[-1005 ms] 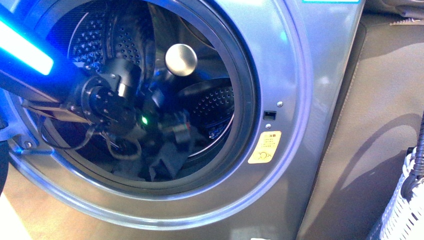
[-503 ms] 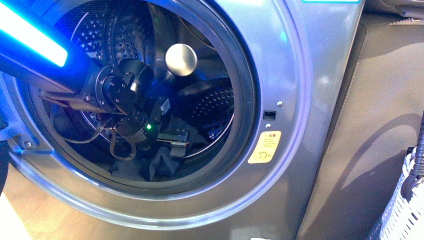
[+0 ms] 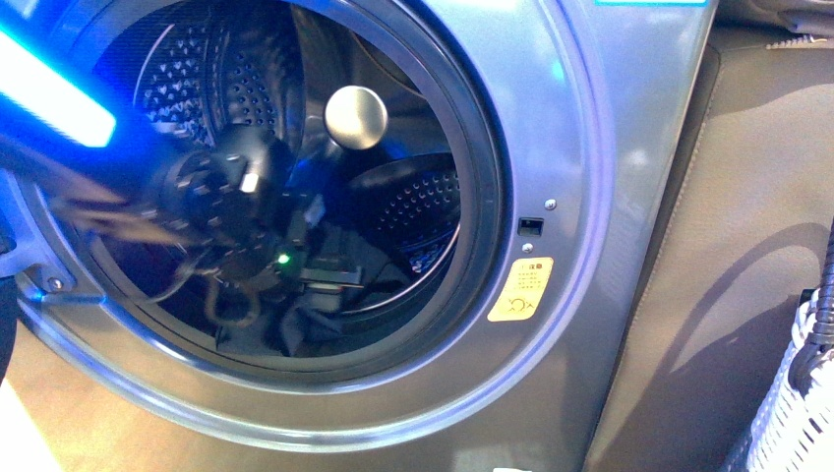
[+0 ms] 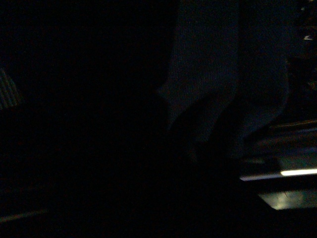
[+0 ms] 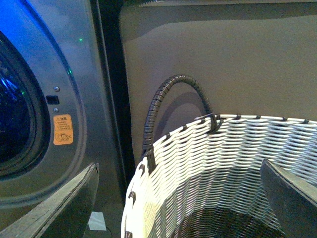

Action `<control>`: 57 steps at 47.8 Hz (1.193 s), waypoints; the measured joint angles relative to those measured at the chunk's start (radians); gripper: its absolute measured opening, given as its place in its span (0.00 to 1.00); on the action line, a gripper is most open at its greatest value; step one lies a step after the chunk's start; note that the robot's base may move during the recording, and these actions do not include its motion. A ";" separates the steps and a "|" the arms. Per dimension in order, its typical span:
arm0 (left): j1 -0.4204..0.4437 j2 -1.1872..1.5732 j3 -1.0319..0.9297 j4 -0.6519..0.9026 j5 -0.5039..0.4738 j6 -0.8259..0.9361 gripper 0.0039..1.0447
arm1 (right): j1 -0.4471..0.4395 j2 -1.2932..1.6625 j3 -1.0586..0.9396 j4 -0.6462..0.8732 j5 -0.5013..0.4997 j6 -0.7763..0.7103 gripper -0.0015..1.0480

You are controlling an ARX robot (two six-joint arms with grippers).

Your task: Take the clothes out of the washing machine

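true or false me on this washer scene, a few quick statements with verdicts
1. The left arm reaches into the washing machine drum. True.
2. The dark garment lies in the basket. False: it lies low in the drum; the part of the basket's inside that shows is bare weave.
3. In the front view, a yellow sticker sits right of the round opening. True.
4. The right pincer is shut on the basket's handle. False: it is open over the basket and holds nothing.
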 joint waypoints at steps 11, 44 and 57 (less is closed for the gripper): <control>0.010 -0.137 -0.232 0.159 0.046 -0.029 0.06 | 0.000 0.000 0.000 0.000 0.000 0.000 0.93; 0.066 -0.860 -0.784 0.383 0.257 0.020 0.05 | 0.000 0.000 0.000 0.000 0.000 0.000 0.93; -0.014 -1.163 -0.704 0.219 0.374 0.127 0.05 | 0.000 0.000 0.000 0.000 0.000 0.000 0.93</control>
